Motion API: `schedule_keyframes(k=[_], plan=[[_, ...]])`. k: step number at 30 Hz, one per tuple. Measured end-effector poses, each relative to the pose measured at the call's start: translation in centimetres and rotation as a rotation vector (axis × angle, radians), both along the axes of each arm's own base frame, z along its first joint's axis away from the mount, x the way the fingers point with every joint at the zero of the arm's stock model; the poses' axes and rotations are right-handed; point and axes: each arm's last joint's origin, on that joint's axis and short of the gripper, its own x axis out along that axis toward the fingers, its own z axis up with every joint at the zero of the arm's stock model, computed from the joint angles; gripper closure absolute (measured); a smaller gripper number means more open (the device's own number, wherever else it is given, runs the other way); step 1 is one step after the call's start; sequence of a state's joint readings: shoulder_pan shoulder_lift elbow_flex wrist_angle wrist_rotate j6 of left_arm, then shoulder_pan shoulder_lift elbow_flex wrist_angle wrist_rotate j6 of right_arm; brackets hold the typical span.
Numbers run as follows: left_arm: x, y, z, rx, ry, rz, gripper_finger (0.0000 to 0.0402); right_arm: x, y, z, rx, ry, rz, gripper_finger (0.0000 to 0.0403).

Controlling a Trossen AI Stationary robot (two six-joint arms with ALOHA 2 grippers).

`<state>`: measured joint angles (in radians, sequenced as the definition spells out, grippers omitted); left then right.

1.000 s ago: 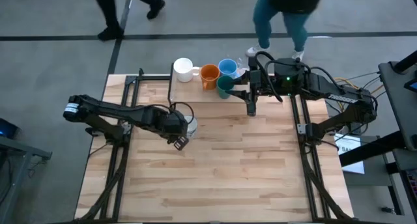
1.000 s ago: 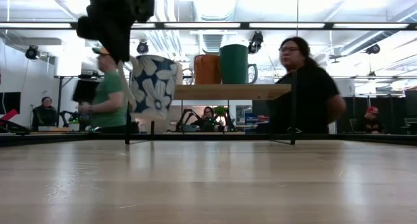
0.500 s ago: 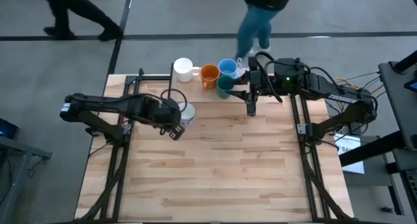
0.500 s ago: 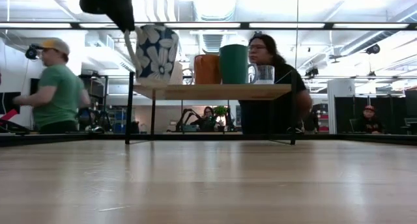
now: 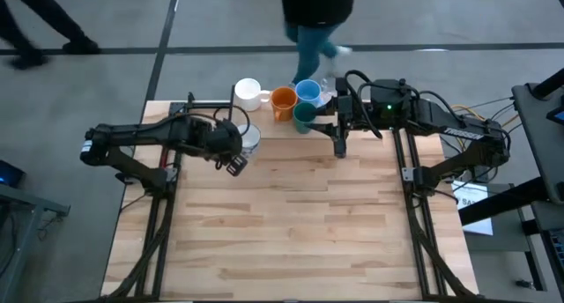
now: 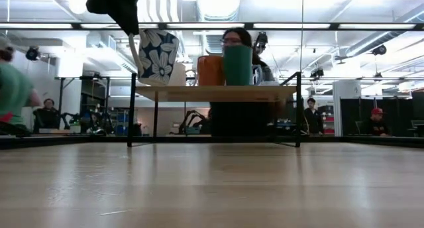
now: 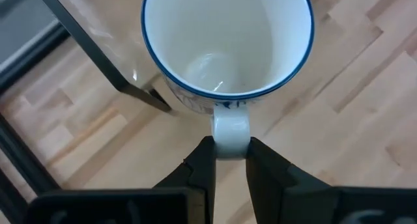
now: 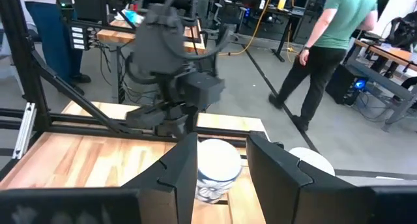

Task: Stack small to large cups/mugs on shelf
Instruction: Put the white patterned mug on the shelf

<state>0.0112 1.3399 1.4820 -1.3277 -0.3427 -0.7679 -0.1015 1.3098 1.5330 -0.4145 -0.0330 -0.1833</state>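
at the back of the table point(image 5: 291, 224), the left gripper point(image 7: 228, 160) is holding the dark-patterned white mug point(image 7: 227, 45) up in the air. its two fingers point(image 7: 202, 168) are squeezing the mug's white handle, one on each side. the mug is staying upright, with its open top facing up and a thin blue line around its rim. in the low view the mug point(image 6: 157, 56) is hanging at the left end of the shelf point(image 6: 215, 92), with its bottom close to the shelf top. i cannot tell if it is touching the wood. in the high view it point(image 5: 248, 136) is sitting at the shelf's front left corner.

on the shelf, the plain white mug point(image 5: 248, 93) is standing at the back left. next to it are the orange mug point(image 5: 283, 99), the light blue mug point(image 5: 307, 92) and the dark green cup point(image 5: 304, 115). the clear glass point(image 6: 267, 74) is showing behind the green cup, at the right.

the right gripper point(image 8: 219, 165) is waiting near the shelf's right end, with its fingers apart and nothing between them.

behind the table, a person point(image 5: 315, 21) is walking past.
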Motion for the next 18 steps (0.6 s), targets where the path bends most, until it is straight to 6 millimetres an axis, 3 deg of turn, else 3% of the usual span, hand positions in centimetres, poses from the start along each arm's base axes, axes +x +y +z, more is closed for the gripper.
schedule_keyframes(k=[18], plan=[[-0.1,4.1,0.8,0.054,-0.009,-0.007,0.0359,0.0,0.3,0.0,-0.019,-0.001,0.016,0.0277]])
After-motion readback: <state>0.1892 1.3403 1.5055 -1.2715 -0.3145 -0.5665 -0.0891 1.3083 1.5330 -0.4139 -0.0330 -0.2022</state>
